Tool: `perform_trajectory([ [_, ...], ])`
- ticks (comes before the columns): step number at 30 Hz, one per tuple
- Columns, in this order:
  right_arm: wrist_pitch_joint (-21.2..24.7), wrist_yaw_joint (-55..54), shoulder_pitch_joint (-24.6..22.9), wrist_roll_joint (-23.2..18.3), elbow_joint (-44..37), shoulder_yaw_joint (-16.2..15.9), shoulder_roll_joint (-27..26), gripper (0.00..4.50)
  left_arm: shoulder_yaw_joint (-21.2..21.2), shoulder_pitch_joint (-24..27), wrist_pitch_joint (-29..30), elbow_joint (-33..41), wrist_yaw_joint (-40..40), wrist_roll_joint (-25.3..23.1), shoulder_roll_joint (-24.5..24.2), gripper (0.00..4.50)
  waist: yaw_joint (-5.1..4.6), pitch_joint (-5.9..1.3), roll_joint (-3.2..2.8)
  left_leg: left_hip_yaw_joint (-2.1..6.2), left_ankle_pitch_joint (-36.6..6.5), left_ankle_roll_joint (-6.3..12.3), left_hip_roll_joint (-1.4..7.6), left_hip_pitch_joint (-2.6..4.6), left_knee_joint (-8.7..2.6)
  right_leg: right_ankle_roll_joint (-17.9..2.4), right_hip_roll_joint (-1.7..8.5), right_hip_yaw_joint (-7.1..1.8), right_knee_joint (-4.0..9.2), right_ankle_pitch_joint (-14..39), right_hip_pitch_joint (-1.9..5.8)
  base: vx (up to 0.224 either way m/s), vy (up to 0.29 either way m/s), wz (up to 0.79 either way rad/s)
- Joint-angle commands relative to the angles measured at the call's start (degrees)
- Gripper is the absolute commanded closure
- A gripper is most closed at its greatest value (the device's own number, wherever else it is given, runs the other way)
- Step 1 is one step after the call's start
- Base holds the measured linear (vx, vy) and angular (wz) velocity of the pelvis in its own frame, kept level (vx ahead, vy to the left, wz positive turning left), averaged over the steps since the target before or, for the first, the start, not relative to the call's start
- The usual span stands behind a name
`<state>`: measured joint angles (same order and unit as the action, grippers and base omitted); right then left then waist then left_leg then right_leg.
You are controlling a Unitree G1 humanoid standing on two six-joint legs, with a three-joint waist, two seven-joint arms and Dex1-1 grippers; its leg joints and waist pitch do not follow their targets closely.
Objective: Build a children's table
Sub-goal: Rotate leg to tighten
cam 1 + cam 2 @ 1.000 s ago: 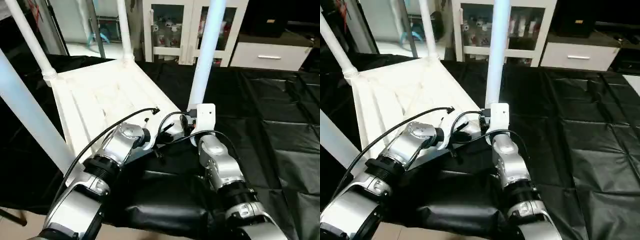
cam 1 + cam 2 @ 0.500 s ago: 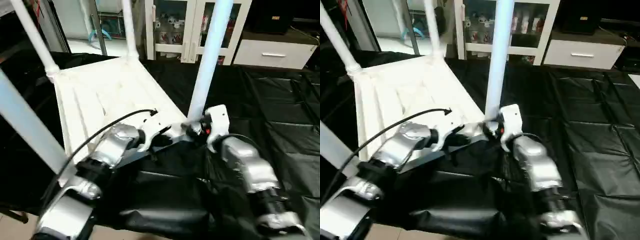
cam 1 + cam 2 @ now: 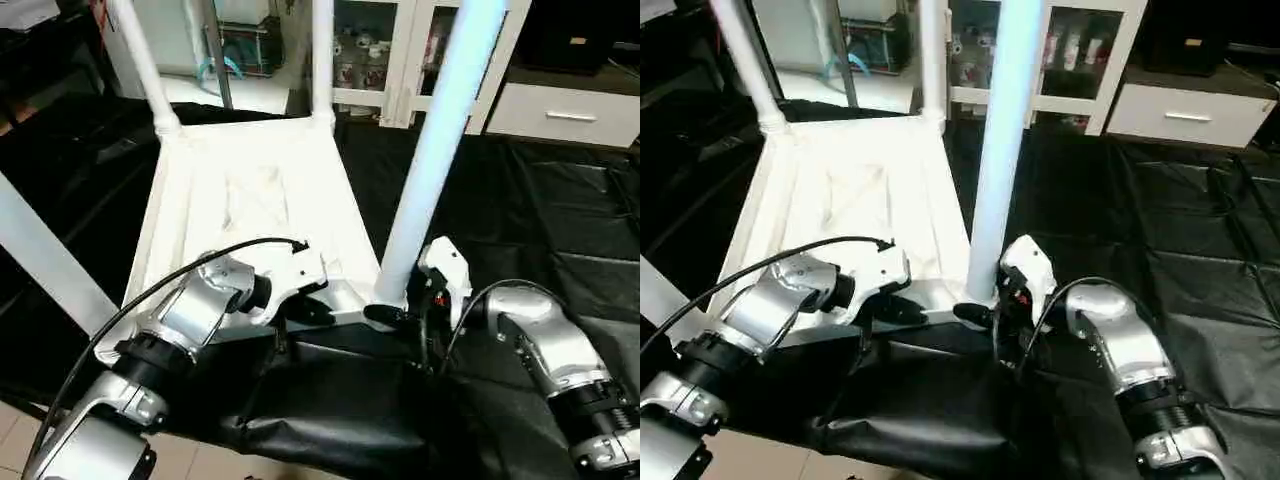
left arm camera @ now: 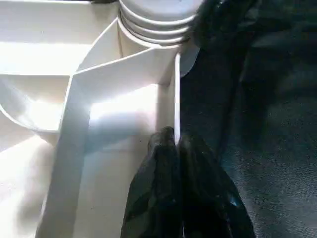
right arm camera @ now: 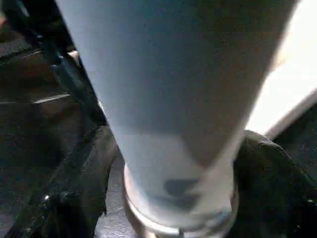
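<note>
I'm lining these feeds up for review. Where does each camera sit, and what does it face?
Head, both eyes: look down over silver forearms at the upturned table top.
Left wrist: sits behind the left gripper, pinching the top's rim beside a leg socket.
Right wrist: sits behind the right gripper, whose fingers flank the near leg.
Shared: that leg and both grippers appear in the head views.

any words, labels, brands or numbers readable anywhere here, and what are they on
None can be read.
Table top: plain white, no print.
Legs: plain white, no marking.
Items in the glass cabinet: any labels too small and blurred to read.
Grippers and forearms: no readable marking.
</note>
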<state>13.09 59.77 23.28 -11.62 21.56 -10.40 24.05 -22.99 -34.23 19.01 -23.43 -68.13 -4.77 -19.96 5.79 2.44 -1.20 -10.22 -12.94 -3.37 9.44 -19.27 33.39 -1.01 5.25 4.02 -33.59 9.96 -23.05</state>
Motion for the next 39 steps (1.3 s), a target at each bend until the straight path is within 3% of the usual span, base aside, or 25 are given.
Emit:
perform_trajectory([
  [1,-0.9,1.1,1.0,0.0,1.3,-0.6,0.4,0.73,-4.8,2.2,1.7,-1.3,-2.6,-0.9,0.1,4.5,-0.07,-3.07,0.29,1.02,-6.0,5.28,3.82,-0.3,-3.91,-16.3,4.01,-2.76,2.85,6.4,3.17,0.0,0.0,0.0],
  [10,-2.2,2.8,1.5,0.3,3.4,-0.5,0.1,1.34,-4.5,1.8,2.0,-1.0,-2.6,-1.3,-0.5,4.5,0.05,-3.26,0.06,1.06,-5.2,5.13,3.71,-0.42,-3.7,-16.5,3.9,-2.65,2.65,5.2,3.25,0.0,0.0,0.0],
  [11,-2.2,2.9,1.5,0.1,3.6,-0.3,-0.1,1.44,-4.5,1.9,2.1,-0.8,-2.7,-1.3,-0.5,4.5,0.09,-3.28,-0.26,1.08,-5.3,5.11,3.71,-0.4,-3.67,-16.6,3.91,-2.65,2.6,5.1,3.24,0.0,0.0,0.0],
  [15,-2.4,3.5,1.3,-0.2,3.8,-0.2,-0.1,1.72,-4.5,2.1,2.1,-0.7,-2.7,-1.3,-0.6,4.5,0.05,-3.28,0.01,1.09,-5.5,5.17,3.74,-0.45,-3.68,-16.5,3.89,-2.63,2.65,5.4,3.32,0.0,0.0,0.0],
  [23,-2.5,5.8,1.3,0.4,4.5,-1.4,0.6,1.8,-4.4,2.3,2.5,-0.6,-2.6,-1.0,-0.7,4.5,0.19,-3.22,0.72,1.06,-5.3,5.52,3.79,-0.5,-3.67,-15.7,4.03,-2.69,2.77,8.2,3.24,0.0,0.0,0.0],
  [28,-2.6,3.1,1.5,0.9,6.1,-0.7,-0.9,1.8,-3.7,2.9,3.4,0.2,-1.7,-0.6,-0.5,4.5,0.16,-3.15,0.59,1.07,-5.4,5.43,3.72,-0.56,-3.69,-15.4,4.02,-2.67,2.84,9.1,3.11,0.0,0.0,0.0],
  [30,-2.5,-3.3,2.0,1.7,8.3,0.8,-3.3,1.8,-2.6,2.4,3.9,-1.0,0.6,-0.8,0.4,4.5,0.01,-3.06,0.38,1.01,-6.3,4.97,3.7,-0.53,-3.76,-15.3,4.07,-2.78,3.04,10.5,2.9,0.0,0.0,0.0],
  [33,-1.3,-14.2,2.1,2.6,10.7,3.4,-7.7,1.81,0.0,0.5,4.8,-4.7,6.6,-1.0,3.2,4.5,-0.86,-2.42,0.35,1.35,-13.1,1.57,3.35,-0.19,-4.5,-11.5,4.05,-2.62,4.52,22.3,2.81,0.0,0.0,0.0],
  [35,0.4,-25.0,1.6,3.9,11.3,5.3,-11.9,1.81,2.0,-1.8,5.1,-8.7,12.6,-1.5,6.0,4.5,-1.21,-2.36,0.28,1.61,-15.3,0.12,3.27,0.07,-4.71,-9.2,3.9,-2.54,4.97,26.7,2.51,0.0,0.0,0.0],
  [39,1.5,-32.9,1.6,4.4,11.6,7.0,-15.2,1.81,2.8,-3.5,4.7,-11.5,16.2,-1.9,7.6,4.5,-1.73,-2.33,0.62,1.93,-17.3,-0.09,2.99,0.12,-4.86,-5.4,4.07,-2.42,5.82,32.9,2.01,0.0,0.0,0.0],
])
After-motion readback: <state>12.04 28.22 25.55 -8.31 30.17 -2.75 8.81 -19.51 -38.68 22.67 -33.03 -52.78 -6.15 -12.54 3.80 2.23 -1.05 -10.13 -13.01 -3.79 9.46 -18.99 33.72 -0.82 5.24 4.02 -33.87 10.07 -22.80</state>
